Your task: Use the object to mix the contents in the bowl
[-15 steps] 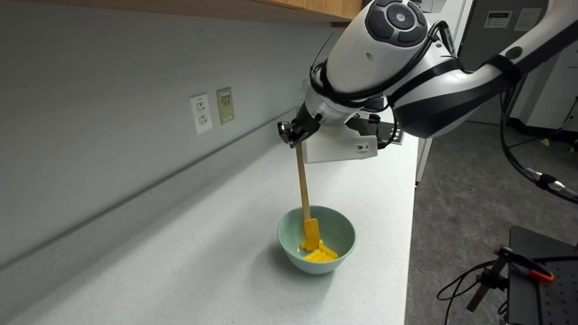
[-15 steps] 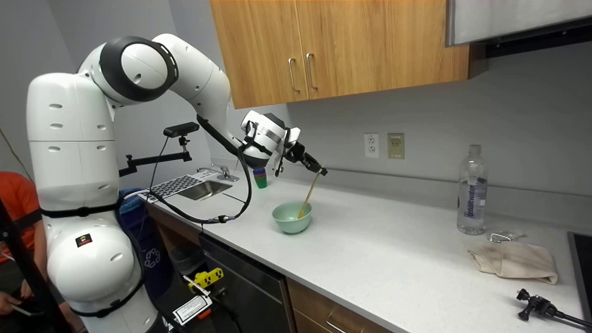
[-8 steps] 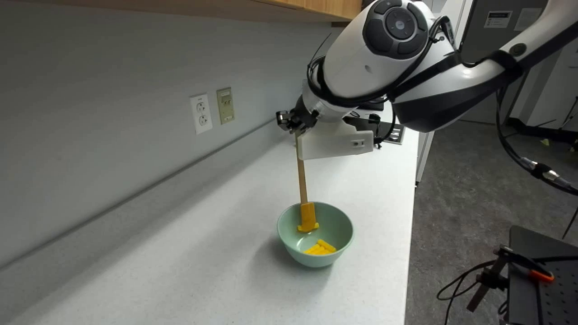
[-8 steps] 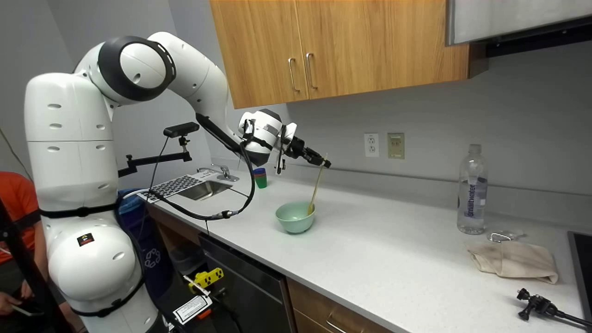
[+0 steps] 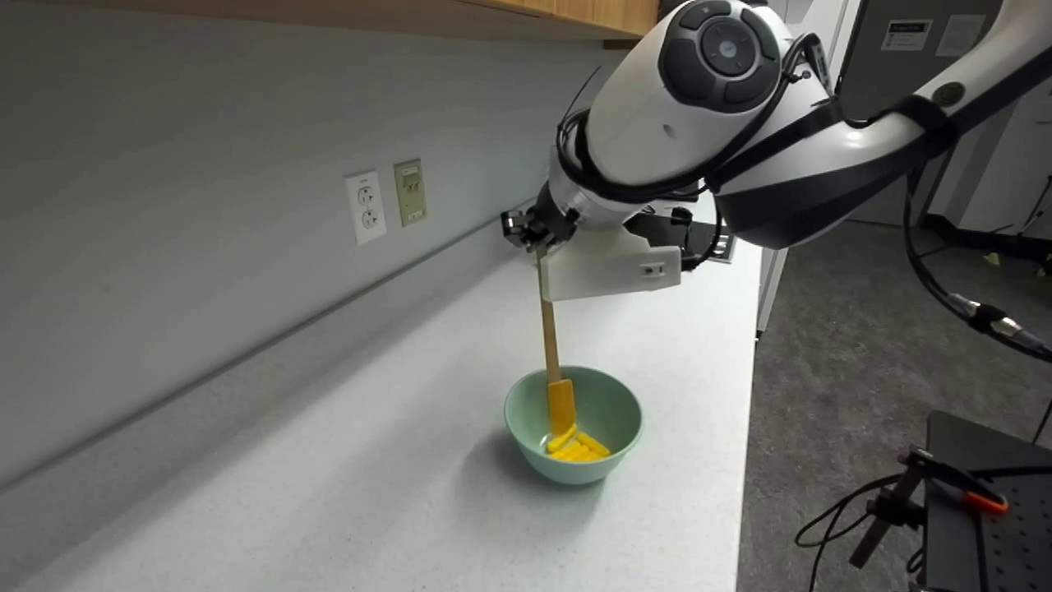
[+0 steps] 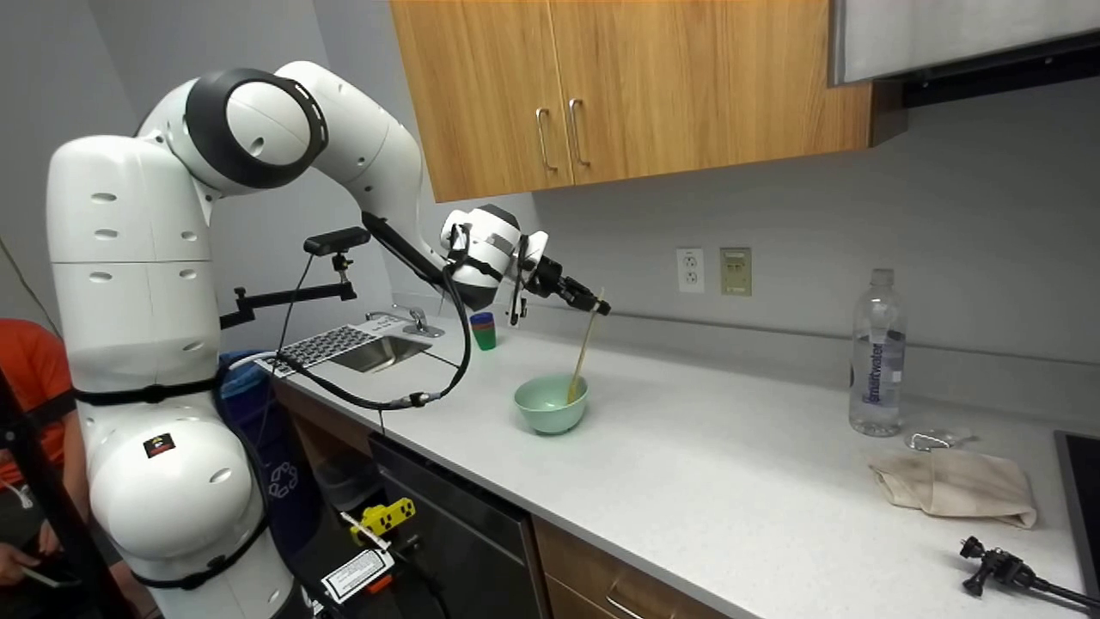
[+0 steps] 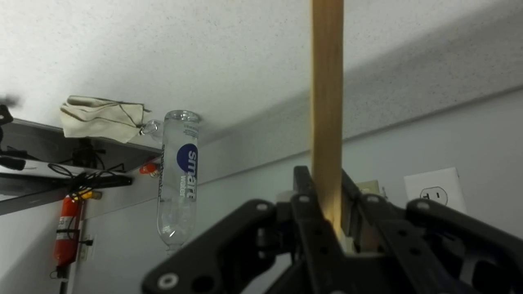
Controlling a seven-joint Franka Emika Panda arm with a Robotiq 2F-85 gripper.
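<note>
Below the hand (image 7: 326,183) sits a smooth, round, pale green bowl (image 5: 610,415) with short, stick-shaped yellow pieces (image 5: 585,450) at its bottom. The spatula (image 5: 550,341), a flat, grained wooden handle with an orange-yellow blade, slants from the hand down into the bowl, its end right at the pieces. The tabletop (image 6: 730,481) is white and speckled. Ahead of the hand rises a grey wall (image 5: 222,164) with a white outlet (image 5: 366,207); in the wrist view the handle hides a strip of it. A clear bottle (image 6: 876,370) and a folded beige cloth (image 6: 958,486) are well apart from the hand. The hand is clamped on the handle near its top, one finger either side.
</note>
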